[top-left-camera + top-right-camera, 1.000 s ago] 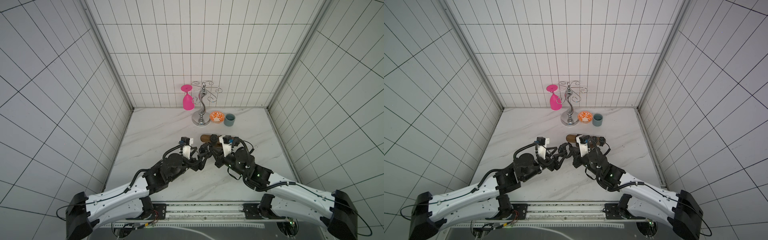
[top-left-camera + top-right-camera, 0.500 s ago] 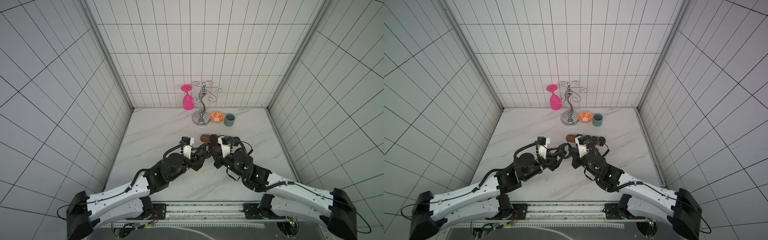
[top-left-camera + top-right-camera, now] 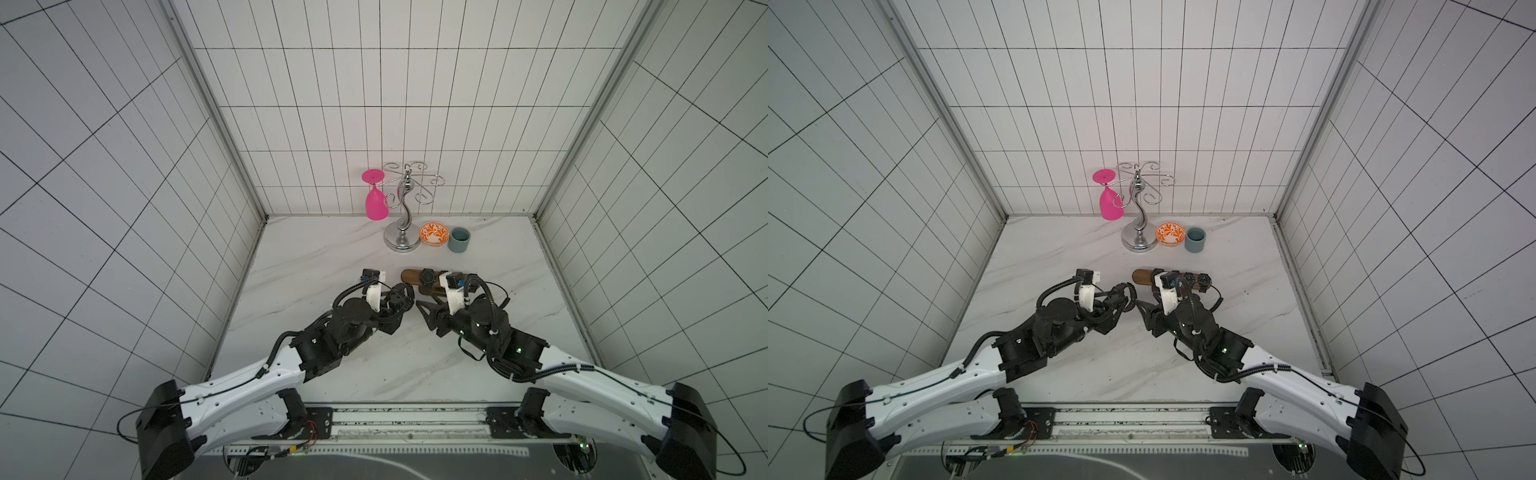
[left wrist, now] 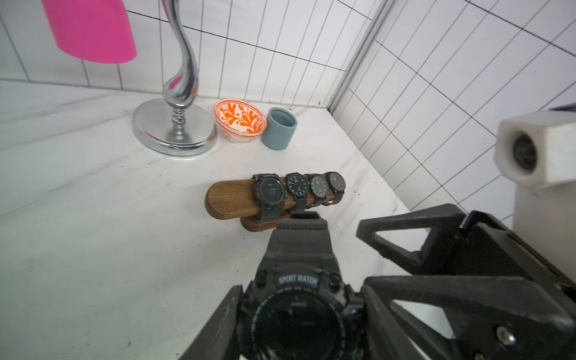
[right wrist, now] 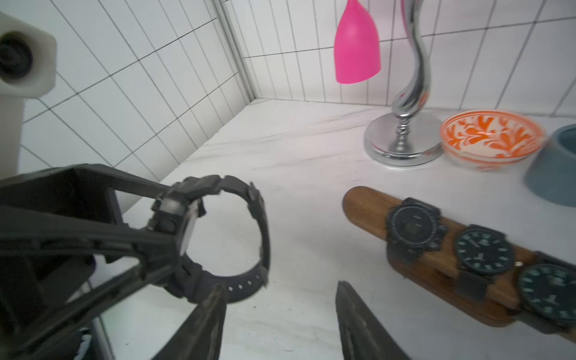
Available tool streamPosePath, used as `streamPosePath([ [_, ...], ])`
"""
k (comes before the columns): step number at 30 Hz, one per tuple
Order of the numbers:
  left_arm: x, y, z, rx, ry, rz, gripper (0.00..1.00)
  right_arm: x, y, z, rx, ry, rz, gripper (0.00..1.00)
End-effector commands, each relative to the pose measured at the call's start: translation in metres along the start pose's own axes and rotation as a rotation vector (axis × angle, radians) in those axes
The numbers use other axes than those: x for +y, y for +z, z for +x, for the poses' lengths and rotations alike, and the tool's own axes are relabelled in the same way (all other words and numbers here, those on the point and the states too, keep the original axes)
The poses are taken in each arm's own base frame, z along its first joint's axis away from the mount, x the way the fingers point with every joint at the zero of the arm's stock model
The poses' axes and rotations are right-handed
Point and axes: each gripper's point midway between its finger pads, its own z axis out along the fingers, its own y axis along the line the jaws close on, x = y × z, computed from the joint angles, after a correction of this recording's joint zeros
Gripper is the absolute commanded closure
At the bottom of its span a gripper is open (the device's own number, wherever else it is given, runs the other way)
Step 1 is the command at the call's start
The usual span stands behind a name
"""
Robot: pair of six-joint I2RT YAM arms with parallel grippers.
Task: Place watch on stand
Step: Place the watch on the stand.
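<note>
1. Watch [image 4: 297, 324] and stand [image 3: 411, 275] are mid-frame in both top views, on or over the marble worktop [image 3: 332, 257].
2. Chrome rack [image 3: 402, 239] stands upper centre by the back wall, with a pink glass [image 3: 376, 205] hanging upside down from it.
3. Left tool [image 4: 299, 299] is clamped on the watch's case, its strap looped shut, just below the stand's bare left end.
4. Right tool [image 5: 280, 291] has its jaws apart with nothing between them, close beside the strap.
5. Stand carries four other watches [image 4: 297, 185] toward its right end.
6. Bowl [image 3: 433, 234] and cup [image 3: 459, 240] sit side by side, right of the rack's base.
</note>
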Motion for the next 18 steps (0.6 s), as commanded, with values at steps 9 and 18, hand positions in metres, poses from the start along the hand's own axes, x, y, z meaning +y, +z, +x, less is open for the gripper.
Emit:
streamPosePath([
  [9, 0.077, 0.037, -0.025, 0.075, 0.128, -0.319, 0.55, -0.121, -0.031, -0.025, 0.02, 0.077, 0.344, 0.19],
  [18, 0.099, 0.084, -0.03, 0.136, 0.191, -0.473, 0.55, -0.202, -0.04, -0.009, 0.037, 0.323, 0.471, 0.19],
])
